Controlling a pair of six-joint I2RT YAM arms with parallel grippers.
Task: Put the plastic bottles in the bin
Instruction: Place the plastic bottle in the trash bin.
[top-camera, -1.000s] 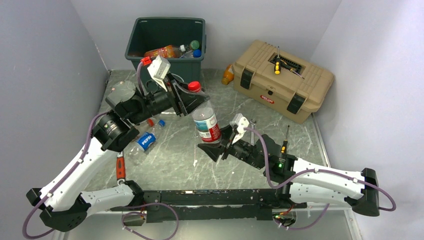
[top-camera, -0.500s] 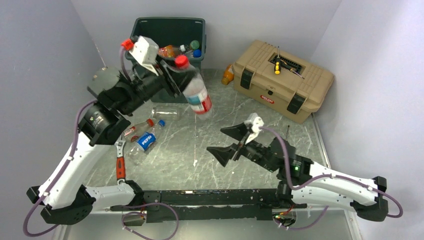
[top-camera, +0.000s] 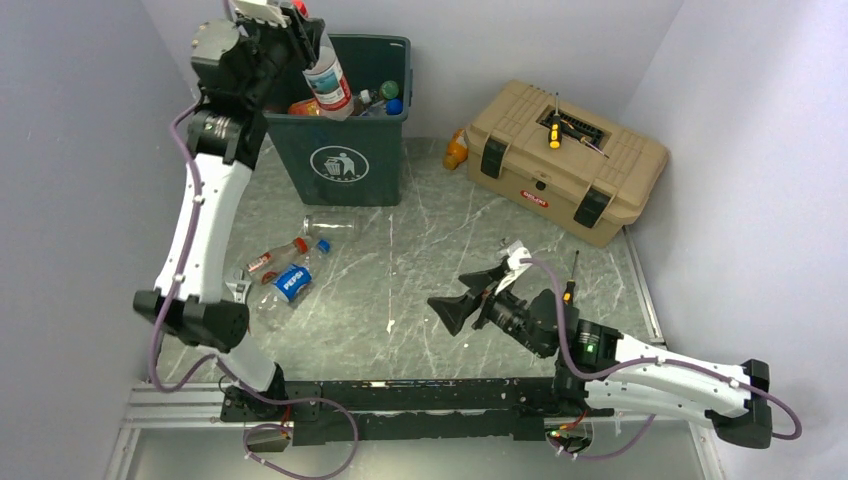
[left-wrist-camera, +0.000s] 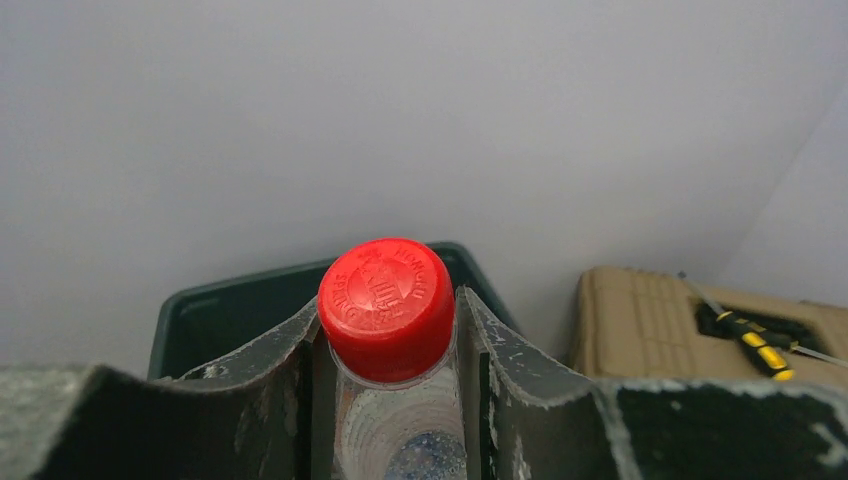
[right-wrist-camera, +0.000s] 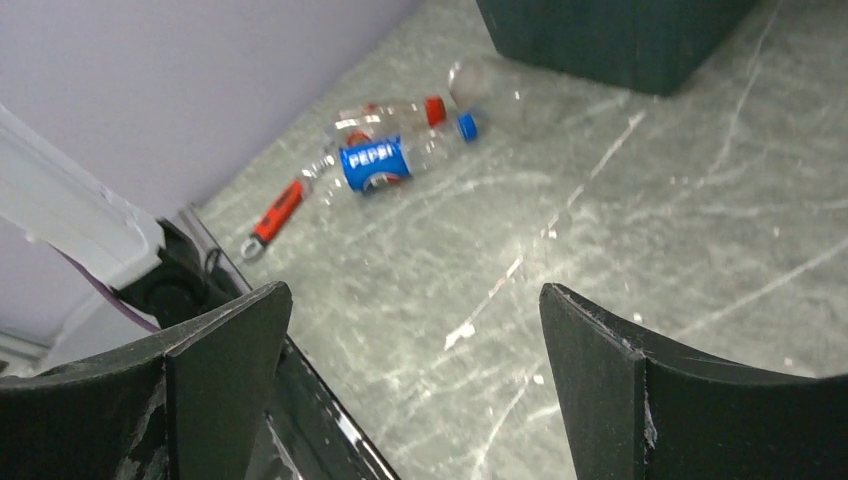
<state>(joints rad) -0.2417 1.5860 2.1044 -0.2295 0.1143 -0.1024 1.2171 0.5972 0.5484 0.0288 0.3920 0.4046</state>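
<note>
The left jaws pinch a clear bottle (top-camera: 329, 78) at its neck, just under the red cap (left-wrist-camera: 385, 300), and it hangs cap-up over the left side of the green bin (top-camera: 345, 165). The right jaws are spread wide and empty, well above the table (top-camera: 440, 230). The bottle looks empty, so probably light, with thin, smooth walls that would dent. The stiff neck below the cap is the safest hold, and those lying down may roll if nudged. By my count one bottle is held and at least three show inside the bin. Four lie on the table: a capless clear one (top-camera: 330, 225), a red-capped one (top-camera: 276, 259), a Pepsi one (top-camera: 293, 281) and an orange one (top-camera: 456, 150) beside the toolbox (top-camera: 565, 160).
</note>
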